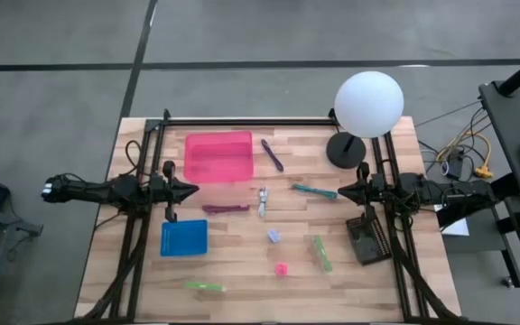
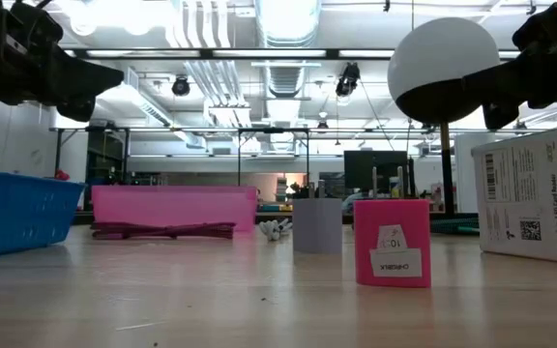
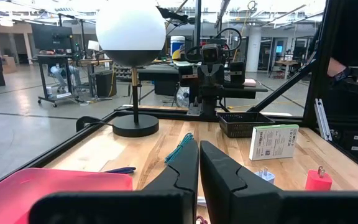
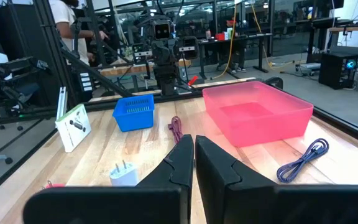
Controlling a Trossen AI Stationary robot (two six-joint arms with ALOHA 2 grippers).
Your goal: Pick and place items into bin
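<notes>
Lying scattered across the table (image 1: pixel 242 271) are the items: purple cable (image 1: pixel 272 154), maroon cable (image 1: pixel 225 208), teal cable (image 1: pixel 315 190), pink block (image 1: pixel 282 268). Sitting empty beside them is the pink bin (image 1: pixel 218 156). Left gripper (image 1: pixel 190 190) and right gripper (image 1: pixel 339 191) are hovering at opposite edges, fingers pressed together, holding nothing.

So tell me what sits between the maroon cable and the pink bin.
Nothing visible. The maroon cable lies on bare wood just in front of the pink bin, apart from it.
</notes>
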